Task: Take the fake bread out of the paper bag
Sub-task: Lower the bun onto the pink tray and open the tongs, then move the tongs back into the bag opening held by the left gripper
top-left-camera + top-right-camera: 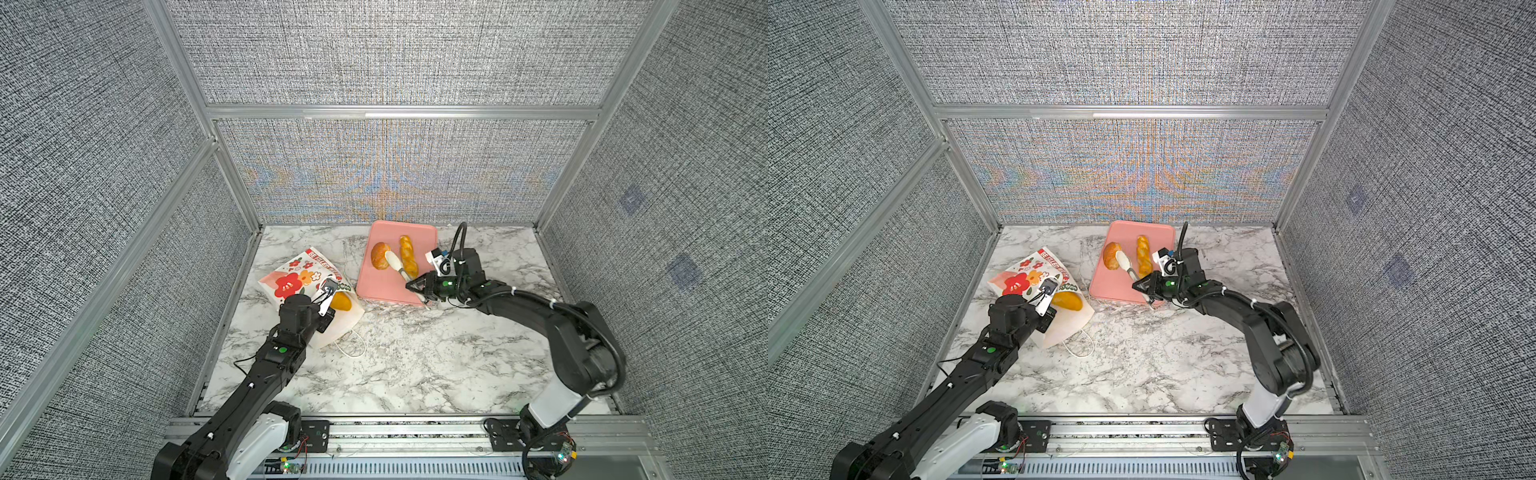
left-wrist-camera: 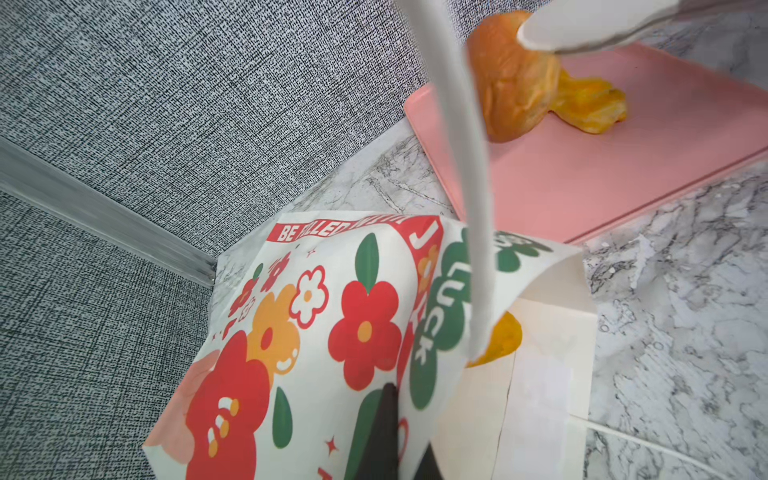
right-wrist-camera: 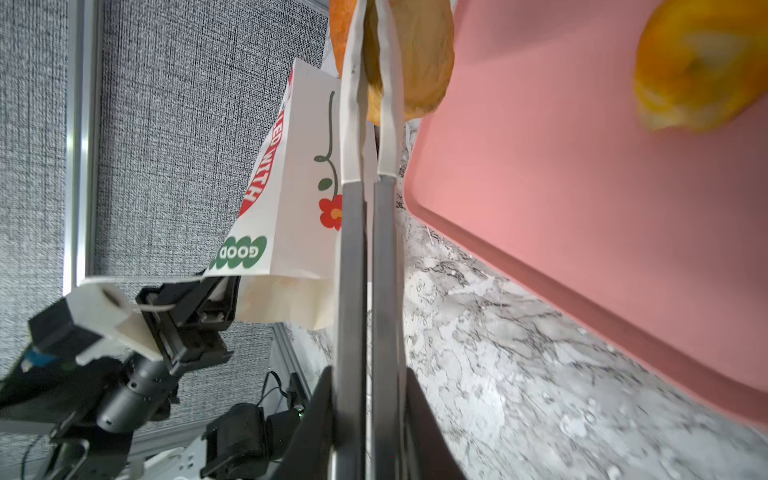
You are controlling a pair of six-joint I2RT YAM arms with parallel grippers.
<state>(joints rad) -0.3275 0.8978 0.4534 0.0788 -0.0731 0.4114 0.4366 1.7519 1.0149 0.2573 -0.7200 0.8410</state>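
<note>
The paper bag (image 1: 297, 277) (image 1: 1021, 276) lies on its side on the marble table, its mouth toward the front. My left gripper (image 1: 323, 296) (image 2: 409, 440) is shut on the upper edge of that mouth, holding it up. One golden fake bread (image 1: 341, 301) (image 2: 500, 338) shows inside the opening. A twisted stick (image 1: 408, 256) lies on the pink tray (image 1: 380, 289). My right gripper (image 1: 420, 286) (image 3: 369, 374) is shut on metal tongs (image 1: 395, 265) (image 3: 353, 249); their white tips hold up a round bun (image 3: 424, 62).
The tray (image 1: 1111, 289) sits at the back middle, just right of the bag. The bag's white cord handle (image 1: 354, 348) lies loose on the table in front of it. Grey fabric walls with metal rails close in three sides. A blurred white strip (image 2: 465, 166) crosses the left wrist view.
</note>
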